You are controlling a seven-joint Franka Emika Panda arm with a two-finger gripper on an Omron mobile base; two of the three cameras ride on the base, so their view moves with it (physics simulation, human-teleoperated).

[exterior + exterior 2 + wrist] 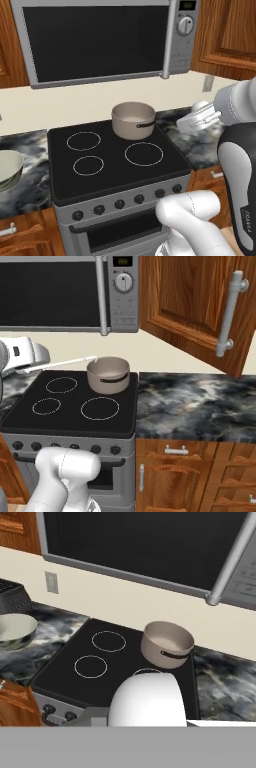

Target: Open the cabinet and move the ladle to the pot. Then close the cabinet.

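End effector (pixel 36 364) is sitting nearly shut, gripping the thin pale handle of the ladle (pixel 70 362), and is hovering above the left side of the stove (pixel 75 401) in the right base view. In the left base view the end effector (pixel 198 120) is showing just right of the pot (pixel 133 120), over the table (pixel 200 145). Ladle shaft is pointing toward the pot (pixel 108 375), its far tip still short of the rim; it is not touching. Pot is standing upright on the back right burner, dark handle facing front, and looking empty in the hand view (pixel 166 644). Cabinet (pixel 200 306) is hanging above the dark marble table (pixel 195 401), its door standing swung open with the grey bar handle (pixel 230 313) facing out. Microwave (pixel 100 35) is hanging over the stove. Pale bowl (pixel 7 167) is resting on the table left of the stove, well apart from the pot. Wall outlet (pixel 208 82) is showing behind the arm.
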